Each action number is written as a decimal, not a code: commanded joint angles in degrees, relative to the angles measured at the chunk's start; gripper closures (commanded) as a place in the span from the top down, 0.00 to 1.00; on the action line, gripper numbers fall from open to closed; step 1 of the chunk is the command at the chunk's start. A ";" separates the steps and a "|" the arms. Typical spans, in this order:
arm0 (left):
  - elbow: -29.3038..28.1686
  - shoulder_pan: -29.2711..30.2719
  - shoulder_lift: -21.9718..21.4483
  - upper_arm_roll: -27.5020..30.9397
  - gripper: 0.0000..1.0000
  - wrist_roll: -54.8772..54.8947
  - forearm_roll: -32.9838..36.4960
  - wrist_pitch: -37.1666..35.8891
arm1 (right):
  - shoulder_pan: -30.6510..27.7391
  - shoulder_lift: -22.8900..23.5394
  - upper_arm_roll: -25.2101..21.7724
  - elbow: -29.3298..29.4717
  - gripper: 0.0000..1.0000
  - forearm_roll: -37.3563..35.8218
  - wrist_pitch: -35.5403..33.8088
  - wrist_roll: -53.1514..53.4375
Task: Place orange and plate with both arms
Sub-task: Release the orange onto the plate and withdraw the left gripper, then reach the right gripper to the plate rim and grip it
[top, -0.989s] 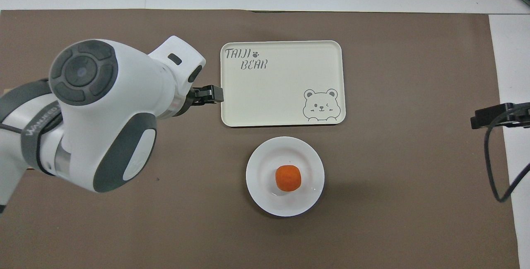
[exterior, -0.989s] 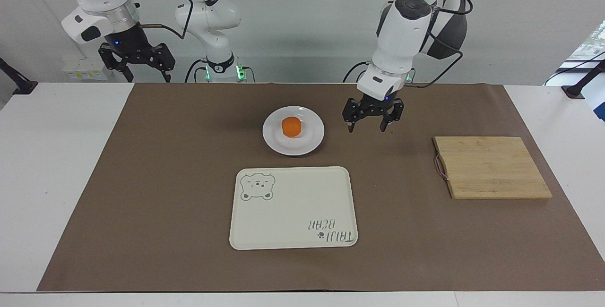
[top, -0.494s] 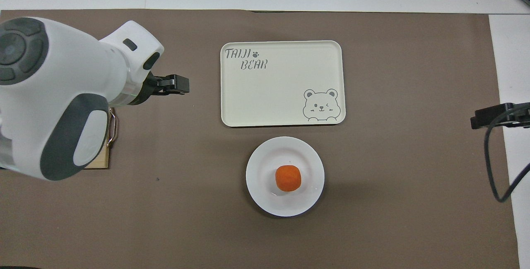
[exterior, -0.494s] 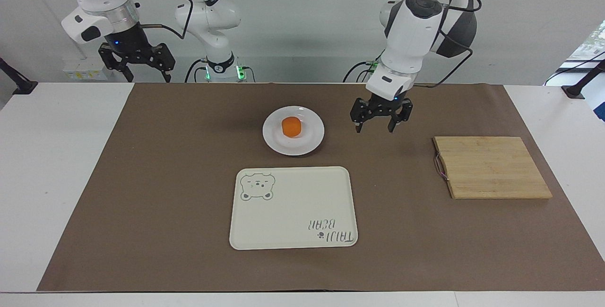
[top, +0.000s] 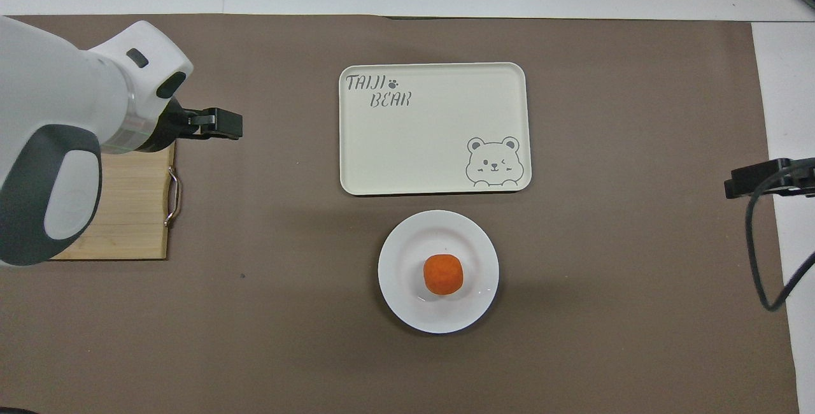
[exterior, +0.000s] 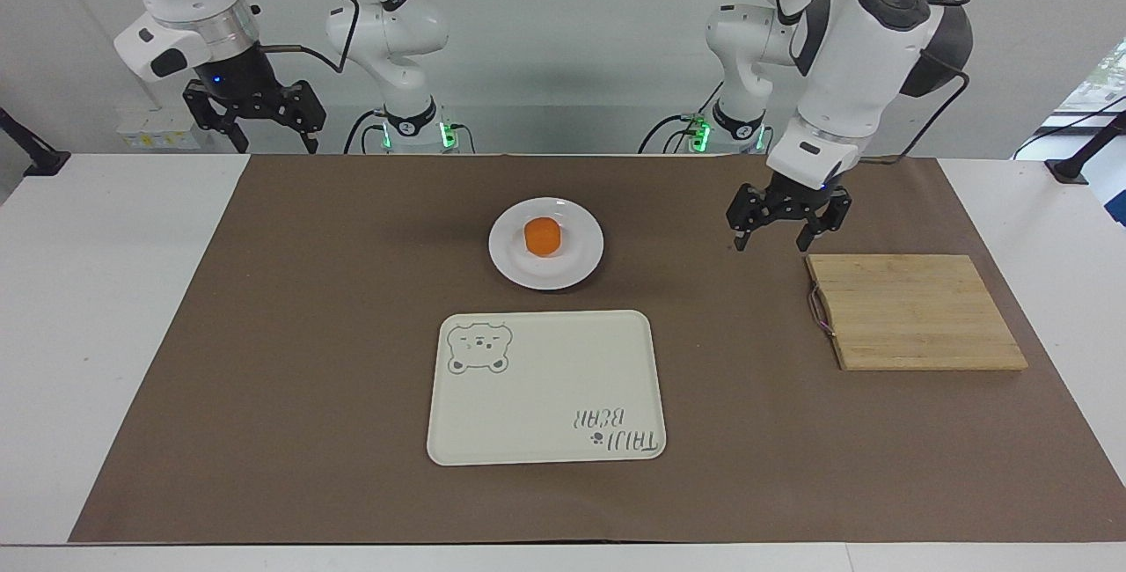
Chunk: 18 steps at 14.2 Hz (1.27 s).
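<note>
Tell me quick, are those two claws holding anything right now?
Left gripper: open, holding nothing, raised over the brown mat beside the wooden cutting board.
Right gripper: open, holding nothing, waiting raised at its end of the table.

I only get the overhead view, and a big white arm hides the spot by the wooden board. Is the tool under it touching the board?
Observer: No. The left tool hangs in the air over the mat, just off the corner of the board that is farther from the robots. It touches nothing.
Operator: Is it carrying anything?
Observer: No, its jaws stand open and empty.
Operator: And the black piece at the edge of my picture?
Observer: That is the right tool, also open and empty. It is raised high at the right arm's end of the table, where that arm waits.
</note>
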 commanded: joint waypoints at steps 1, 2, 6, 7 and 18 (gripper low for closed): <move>1.92 3.51 -0.61 -0.72 1.00 2.64 0.05 -2.99 | 0.60 -2.07 0.87 -5.73 1.00 5.36 0.97 -1.97; 3.94 3.78 -0.43 -0.81 1.00 2.20 0.14 -5.70 | 1.47 -1.64 0.87 -7.83 1.00 9.38 2.11 -1.97; 10.90 2.55 0.10 -1.68 1.00 -8.07 4.62 -18.98 | 3.76 -0.76 1.05 -20.05 1.00 22.22 14.13 -2.14; 10.90 1.33 -0.34 -2.21 1.00 -8.61 5.15 -19.61 | 3.76 -0.06 1.05 -22.07 1.00 26.00 16.33 -2.41; 10.55 0.53 -1.66 -2.22 1.00 -5.01 0.32 -20.39 | 1.93 7.41 0.96 -41.51 1.00 51.41 28.66 -37.89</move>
